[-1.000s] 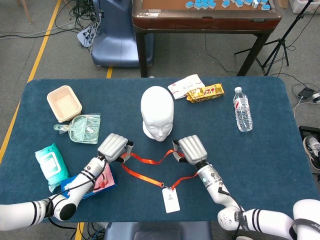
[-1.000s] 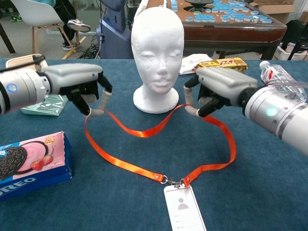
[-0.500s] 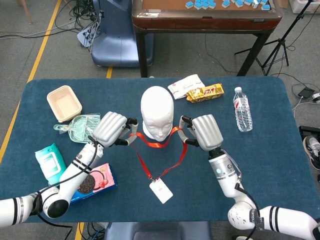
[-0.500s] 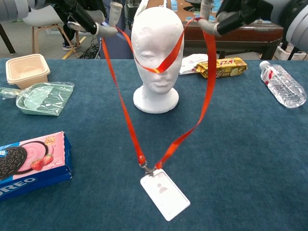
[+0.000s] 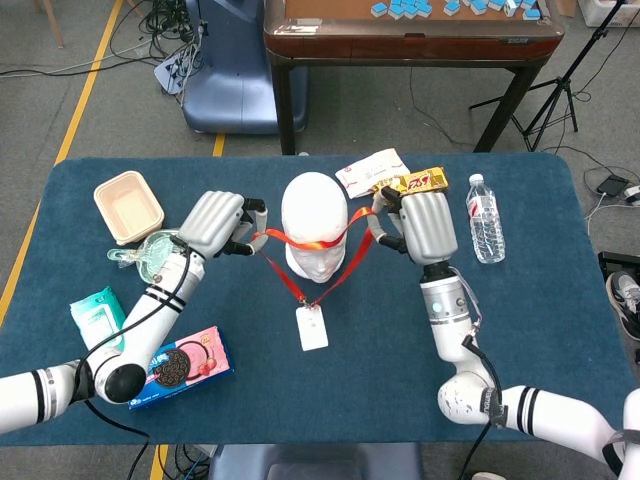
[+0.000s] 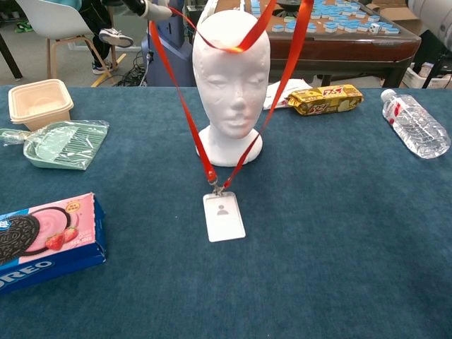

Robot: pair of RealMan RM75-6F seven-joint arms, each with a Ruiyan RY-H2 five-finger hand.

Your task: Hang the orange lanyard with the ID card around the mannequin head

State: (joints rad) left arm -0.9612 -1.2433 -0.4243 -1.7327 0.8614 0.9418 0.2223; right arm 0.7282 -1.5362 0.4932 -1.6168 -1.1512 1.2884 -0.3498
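The white mannequin head stands upright mid-table, also in the chest view. The orange lanyard is stretched between my two raised hands. My left hand pinches the strap left of the head; only its fingertips show in the chest view. My right hand pinches the strap to the right of the head. One run of strap sags across the forehead. The two long runs meet at a clip, and the ID card hangs low before the head's base.
On the left lie a beige container, a green dustpan in plastic wrap, a wipes pack and an Oreo box. A yellow snack bar and a water bottle lie right of the head.
Both hands have risen and moved back to flank the head's top, carrying the lanyard up. The sagging strap went from low in front of the head to the forehead. The card swung in toward the base.
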